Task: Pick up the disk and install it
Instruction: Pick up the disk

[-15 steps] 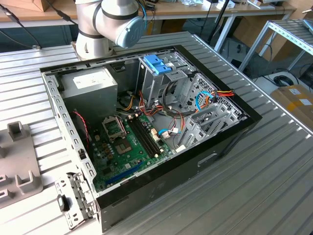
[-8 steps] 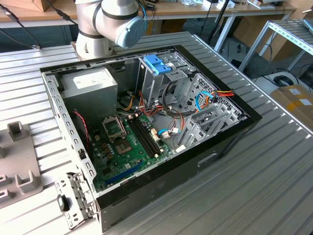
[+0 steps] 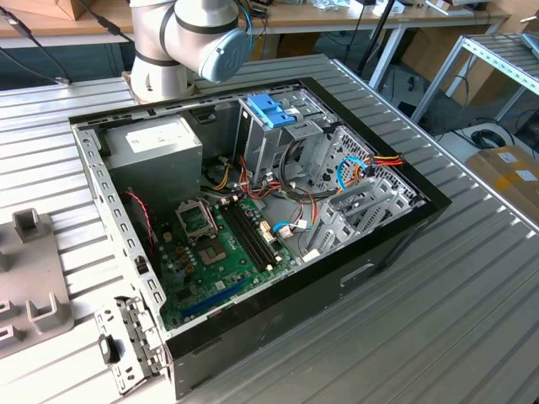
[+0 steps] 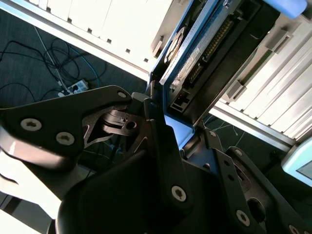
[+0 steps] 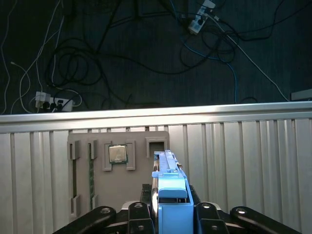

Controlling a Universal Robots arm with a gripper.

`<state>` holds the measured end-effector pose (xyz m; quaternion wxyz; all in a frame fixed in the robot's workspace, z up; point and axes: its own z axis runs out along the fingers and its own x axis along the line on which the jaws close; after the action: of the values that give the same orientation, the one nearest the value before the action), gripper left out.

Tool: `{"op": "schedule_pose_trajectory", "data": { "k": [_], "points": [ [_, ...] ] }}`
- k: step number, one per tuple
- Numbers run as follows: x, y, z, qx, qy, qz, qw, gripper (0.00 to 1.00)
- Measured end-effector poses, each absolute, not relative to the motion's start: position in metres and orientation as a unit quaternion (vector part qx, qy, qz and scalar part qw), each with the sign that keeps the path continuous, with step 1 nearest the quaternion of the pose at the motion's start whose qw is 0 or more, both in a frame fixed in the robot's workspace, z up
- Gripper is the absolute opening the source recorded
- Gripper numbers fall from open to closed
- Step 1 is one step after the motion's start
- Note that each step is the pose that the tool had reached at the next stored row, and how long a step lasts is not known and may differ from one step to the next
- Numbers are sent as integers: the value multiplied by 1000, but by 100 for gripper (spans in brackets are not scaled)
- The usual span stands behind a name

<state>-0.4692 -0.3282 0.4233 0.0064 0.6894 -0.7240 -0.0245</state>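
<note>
We list nearest the black gripper [image 5: 171,217], fingers [image 5: 139,214] clamped on the flat grey-metal disk [image 5: 168,178] in its blue plastic frame. Beyond it, a grey tray [image 5: 83,195] bearing a square metal chip [image 5: 117,153] rests on the ribbed metal table [image 5: 243,161]. In the exterior view, the open black computer case [image 3: 337,278] lies at five o'clock from the grey arm [image 3: 181,38].

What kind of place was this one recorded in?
Probably a robotics lab or workshop: an open desktop computer case sits on a ribbed metal table, a wooden workbench stands behind, and power strips and cables trail on the dark floor. The gripper holds the disk.
</note>
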Motion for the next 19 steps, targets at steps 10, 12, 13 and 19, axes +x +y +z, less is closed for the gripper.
{"op": "schedule_pose_trajectory", "data": {
  "k": [10,12,13,19],
  "points": [
    [-469,-328,427,689,-724,-24,6,37],
    [-469,-328,428,689,-724,-24,6,37],
    [-469,-328,428,689,-724,-24,6,37],
    [-469,-328,432,689,-724,-24,6,37]
  ]
}}
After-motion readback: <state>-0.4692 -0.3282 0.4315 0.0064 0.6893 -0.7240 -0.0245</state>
